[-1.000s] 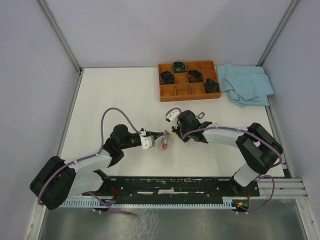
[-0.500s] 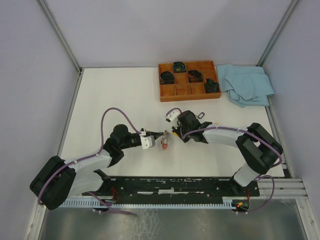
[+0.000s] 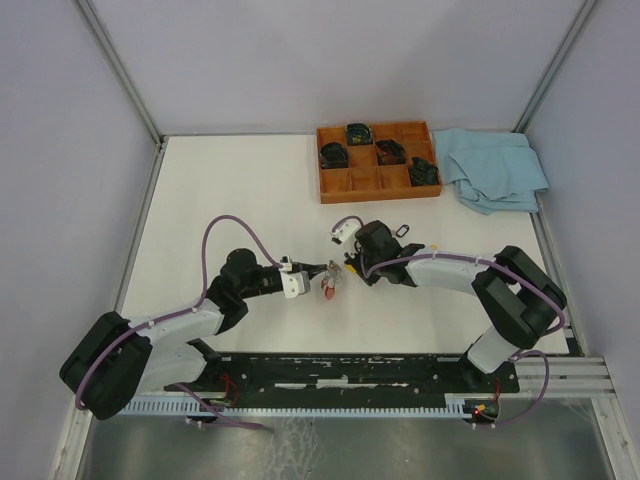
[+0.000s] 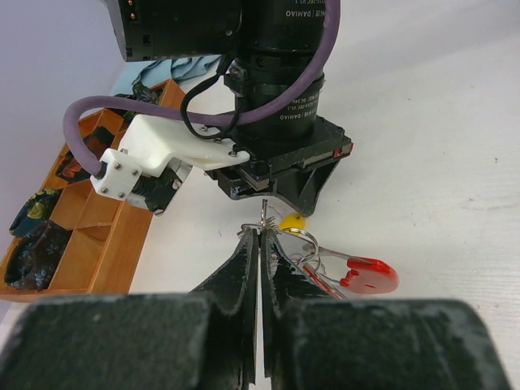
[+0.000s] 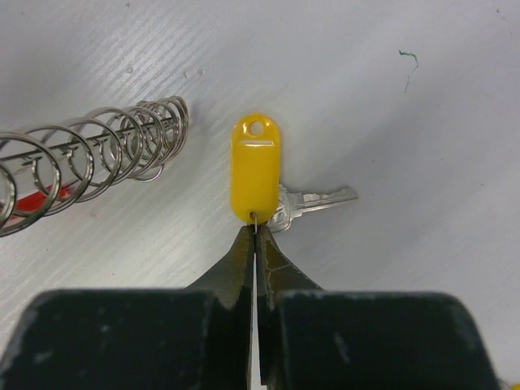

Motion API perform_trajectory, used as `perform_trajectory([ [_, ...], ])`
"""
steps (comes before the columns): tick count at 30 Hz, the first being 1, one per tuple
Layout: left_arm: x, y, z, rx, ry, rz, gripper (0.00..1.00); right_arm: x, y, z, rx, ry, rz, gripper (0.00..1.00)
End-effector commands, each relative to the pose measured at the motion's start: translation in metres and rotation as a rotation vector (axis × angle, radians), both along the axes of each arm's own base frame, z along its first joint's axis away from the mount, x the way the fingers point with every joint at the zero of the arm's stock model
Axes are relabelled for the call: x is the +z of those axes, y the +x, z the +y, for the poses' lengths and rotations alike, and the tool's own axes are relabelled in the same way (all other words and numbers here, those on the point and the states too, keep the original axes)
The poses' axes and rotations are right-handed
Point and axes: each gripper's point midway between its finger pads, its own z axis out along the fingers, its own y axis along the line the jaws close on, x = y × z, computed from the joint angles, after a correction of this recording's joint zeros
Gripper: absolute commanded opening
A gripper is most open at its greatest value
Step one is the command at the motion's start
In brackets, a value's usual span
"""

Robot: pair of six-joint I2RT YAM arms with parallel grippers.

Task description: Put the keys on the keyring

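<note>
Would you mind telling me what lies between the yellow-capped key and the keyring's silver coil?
Nothing lies there. In the right wrist view, only a bare strip of white table separates the yellow-capped key from the keyring and its coil.

Your right wrist view cuts the wire coil off at its left edge; the yellow cap half-hides its key; overhead, the keys are too small to tell apart.

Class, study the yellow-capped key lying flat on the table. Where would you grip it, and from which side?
Probably the yellow cap at its rounded end opposite the hole, coming from above: it lies flat, broader than the silver blade beside it.
</note>
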Motion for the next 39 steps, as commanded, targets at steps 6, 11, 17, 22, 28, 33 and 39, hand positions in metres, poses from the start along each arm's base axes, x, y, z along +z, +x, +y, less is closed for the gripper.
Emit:
perform_trajectory([
  [6,0.015,0.007,-0.004,0.010,-0.016,-0.052,0.03,0.047,-0.007,0.023,0.149,0.130,-0.071,0.01],
  [11,0.014,0.010,-0.003,0.025,-0.011,-0.052,0.03,0.078,-0.019,0.030,0.246,0.209,-0.125,0.01],
  [17,0.014,0.010,-0.001,0.027,-0.005,-0.053,0.03,0.113,-0.033,0.025,0.306,0.232,-0.152,0.01],
  [22,0.015,0.012,0.002,0.030,0.020,-0.065,0.03,0.131,-0.041,0.027,0.356,0.282,-0.196,0.01],
  [28,0.018,0.018,0.012,0.055,0.033,-0.080,0.03,0.147,-0.028,0.006,0.266,0.166,-0.218,0.01],
  [33,0.022,0.015,0.009,0.028,0.027,-0.081,0.03,0.159,-0.039,0.013,0.367,0.218,-0.256,0.01],
  [39,0.025,0.012,0.009,0.010,0.033,-0.088,0.03,0.171,-0.047,0.015,0.461,0.266,-0.359,0.01],
])
